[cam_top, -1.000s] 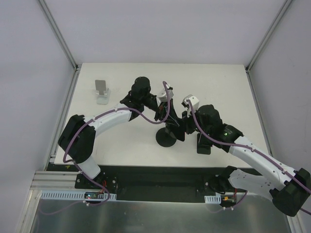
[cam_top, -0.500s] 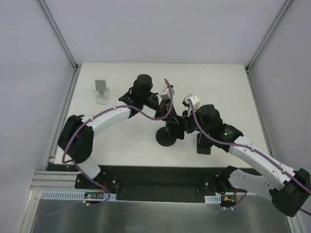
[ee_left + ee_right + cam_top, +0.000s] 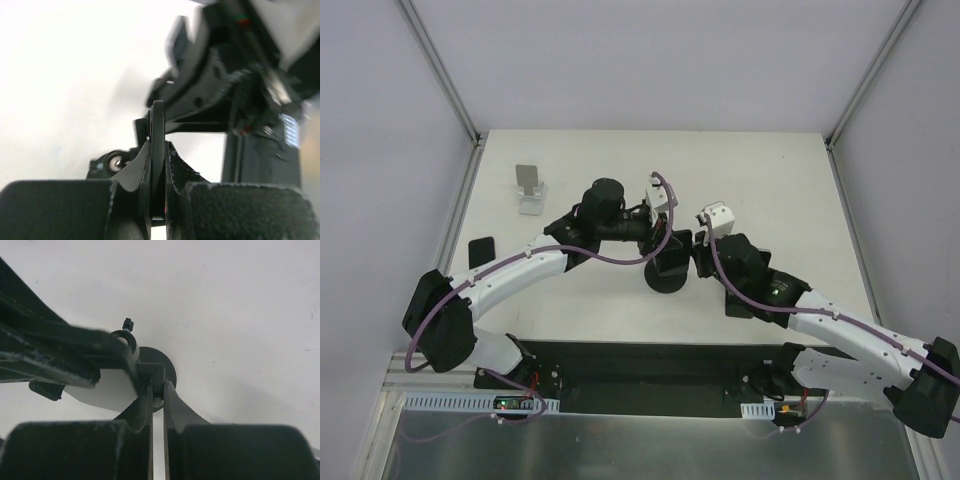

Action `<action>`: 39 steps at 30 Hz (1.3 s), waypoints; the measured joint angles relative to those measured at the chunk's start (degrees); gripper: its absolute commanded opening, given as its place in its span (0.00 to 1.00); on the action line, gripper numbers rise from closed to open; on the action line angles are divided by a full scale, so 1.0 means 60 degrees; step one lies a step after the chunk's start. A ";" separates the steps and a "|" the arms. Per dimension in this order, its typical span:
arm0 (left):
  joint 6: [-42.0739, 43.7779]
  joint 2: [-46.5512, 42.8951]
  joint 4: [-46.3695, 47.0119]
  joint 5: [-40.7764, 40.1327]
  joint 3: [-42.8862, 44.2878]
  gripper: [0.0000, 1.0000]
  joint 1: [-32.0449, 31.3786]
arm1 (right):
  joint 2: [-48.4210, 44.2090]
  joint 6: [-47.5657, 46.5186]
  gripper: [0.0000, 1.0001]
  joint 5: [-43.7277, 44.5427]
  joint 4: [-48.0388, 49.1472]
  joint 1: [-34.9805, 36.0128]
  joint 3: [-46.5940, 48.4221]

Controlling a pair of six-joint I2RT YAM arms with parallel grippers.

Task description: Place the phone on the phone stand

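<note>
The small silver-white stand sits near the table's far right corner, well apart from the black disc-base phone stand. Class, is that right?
Not quite. The top external view shows the silver-white stand near the far left corner, not the right. It is indeed well apart from the black disc-base phone stand.

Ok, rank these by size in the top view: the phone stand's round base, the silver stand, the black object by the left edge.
1. round base and silver stand: too alike, base partly hidden.
2. black object, smallest.
</note>
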 measured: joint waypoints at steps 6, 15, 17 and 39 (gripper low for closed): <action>-0.0874 -0.0539 -0.0106 -0.4138 -0.0459 0.00 -0.1140 | 0.0066 0.0947 0.00 0.3497 0.0117 0.1606 -0.0244; -0.1738 -0.0605 0.0091 -0.5136 -0.0583 0.00 -0.1734 | 0.1348 0.3013 0.00 0.8258 -0.0958 0.3960 0.0251; -0.1861 -0.0605 0.0102 -0.5122 -0.0583 0.00 -0.1767 | 0.1730 0.3603 0.39 0.8848 -0.1690 0.4251 0.0605; -0.0455 -0.1180 0.0528 -0.2772 -0.1279 0.00 -0.1115 | -0.4149 0.1985 0.97 0.4874 -0.3381 0.4309 0.0550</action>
